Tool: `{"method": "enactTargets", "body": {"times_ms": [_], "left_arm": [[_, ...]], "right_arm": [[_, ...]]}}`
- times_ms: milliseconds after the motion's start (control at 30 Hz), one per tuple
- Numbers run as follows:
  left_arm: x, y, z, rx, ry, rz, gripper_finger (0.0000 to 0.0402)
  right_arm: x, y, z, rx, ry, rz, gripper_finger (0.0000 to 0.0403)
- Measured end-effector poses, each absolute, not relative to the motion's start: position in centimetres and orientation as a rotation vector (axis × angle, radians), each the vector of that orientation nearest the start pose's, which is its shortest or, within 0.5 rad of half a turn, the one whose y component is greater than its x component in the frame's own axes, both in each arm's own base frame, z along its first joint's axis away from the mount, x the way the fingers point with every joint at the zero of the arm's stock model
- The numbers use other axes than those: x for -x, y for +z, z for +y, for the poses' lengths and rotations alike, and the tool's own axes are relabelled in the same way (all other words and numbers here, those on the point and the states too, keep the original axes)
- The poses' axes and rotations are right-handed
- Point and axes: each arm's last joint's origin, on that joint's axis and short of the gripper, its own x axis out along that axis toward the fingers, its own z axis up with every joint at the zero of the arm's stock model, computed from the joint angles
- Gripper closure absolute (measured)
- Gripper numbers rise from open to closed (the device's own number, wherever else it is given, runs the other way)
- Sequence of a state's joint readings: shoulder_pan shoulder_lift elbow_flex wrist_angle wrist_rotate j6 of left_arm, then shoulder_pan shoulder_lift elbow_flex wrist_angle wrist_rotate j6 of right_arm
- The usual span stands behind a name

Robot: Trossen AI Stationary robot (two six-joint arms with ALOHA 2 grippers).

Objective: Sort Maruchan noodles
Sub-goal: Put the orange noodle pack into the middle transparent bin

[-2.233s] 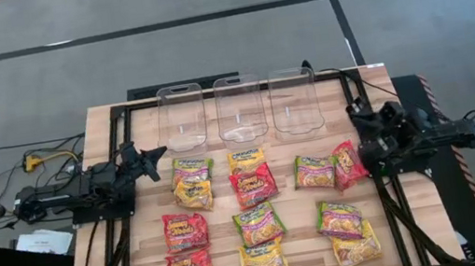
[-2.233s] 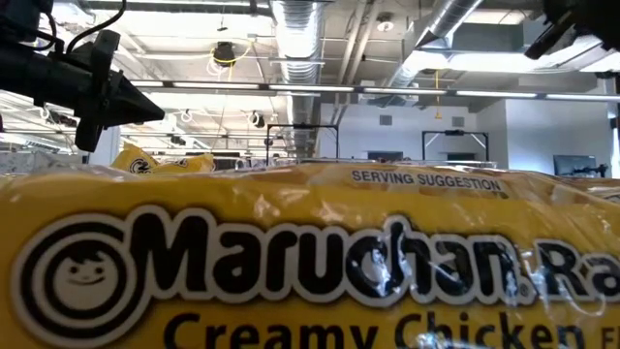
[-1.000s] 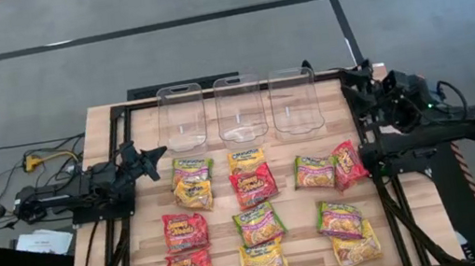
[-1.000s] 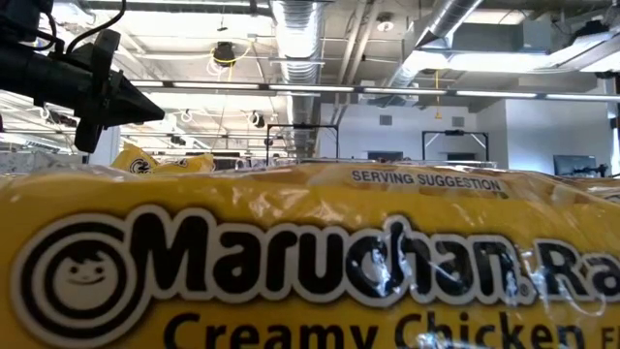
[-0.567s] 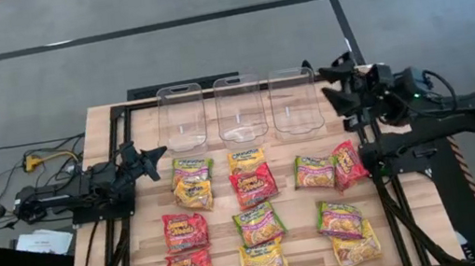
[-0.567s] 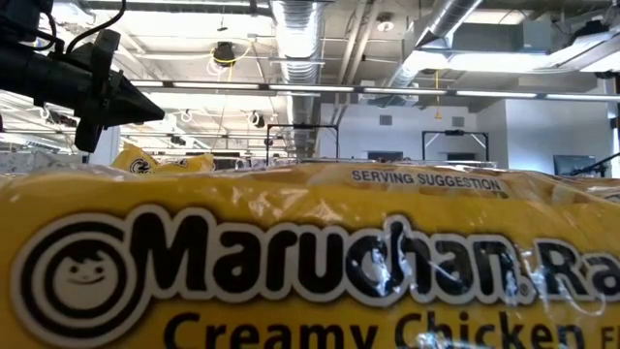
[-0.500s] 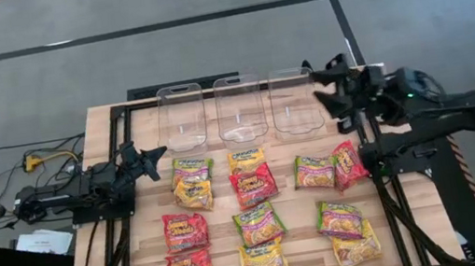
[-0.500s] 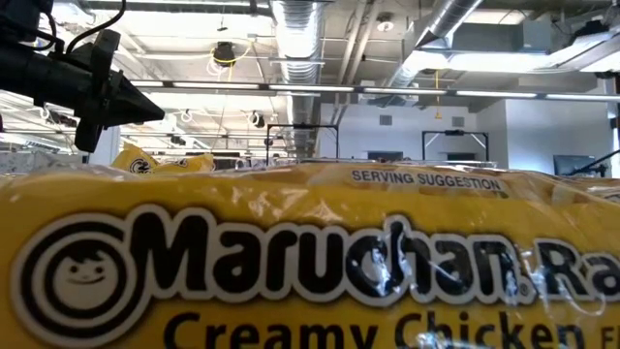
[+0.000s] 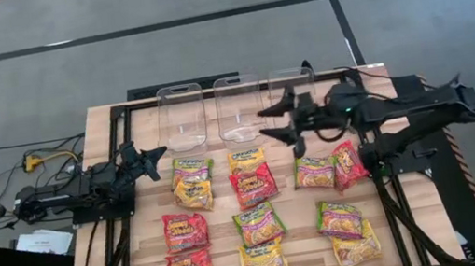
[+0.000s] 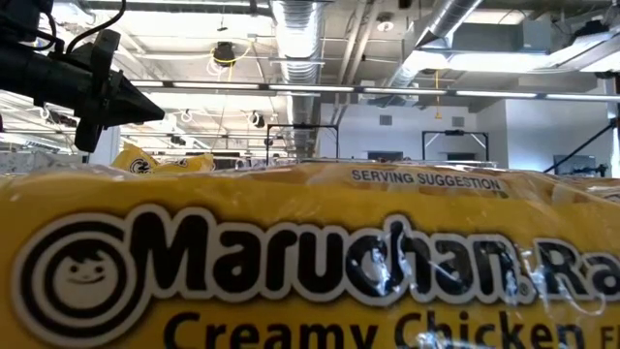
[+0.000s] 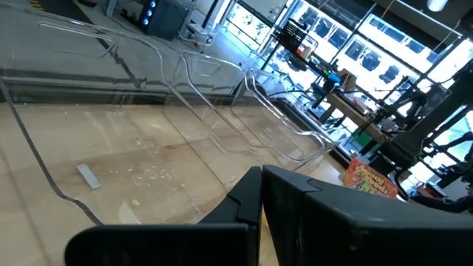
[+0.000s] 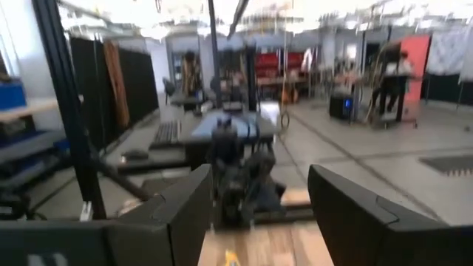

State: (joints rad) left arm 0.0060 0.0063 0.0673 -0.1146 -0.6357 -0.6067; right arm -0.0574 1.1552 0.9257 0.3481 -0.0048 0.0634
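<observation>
Maruchan noodles (image 9: 253, 187) spread in loose rows on the table (image 9: 106, 134), all on the near side of the three clear bins (image 9: 239, 109); none binned yet. Right gripper (image 9: 278, 122) spread wide, empty, reaching over the right-hand bin toward the middle one. Left gripper (image 9: 148, 153) parked just left of the bins, seemingly shut, holding nothing.

Best to drop squarely over one packet, pinching its crinkly edge without dragging neighbours.

Overhead: full layout. Table-level: one yellow packet (image 10: 310, 262) filling the lower half.
</observation>
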Motion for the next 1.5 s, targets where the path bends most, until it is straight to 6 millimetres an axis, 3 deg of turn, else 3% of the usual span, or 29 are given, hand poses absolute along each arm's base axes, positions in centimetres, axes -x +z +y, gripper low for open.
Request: {"method": "enactTargets", "body": {"times_ms": [367,767,1167,1500], "left_arm": [[-8.8,17.5,1.8,0.568,0.637,-0.144,0.0401],[-8.8,17.5,1.8,0.568,0.636,-0.143,0.0401],[-8.8,17.5,1.8,0.567,0.637,-0.141,0.0401],[-8.8,17.5,1.8,0.566,0.638,-0.138,0.0401]], "right_arm": [[-30.0,30.9,-1.6,-0.128,-0.056,0.113,0.0154],[-32.8,25.2,-1.5,-0.146,-0.007,0.367,0.0154],[-34.5,20.2,-1.3,-0.183,0.072,0.544,0.0154],[-34.0,18.1,-0.8,-0.167,0.083,0.711,0.0154]]}}
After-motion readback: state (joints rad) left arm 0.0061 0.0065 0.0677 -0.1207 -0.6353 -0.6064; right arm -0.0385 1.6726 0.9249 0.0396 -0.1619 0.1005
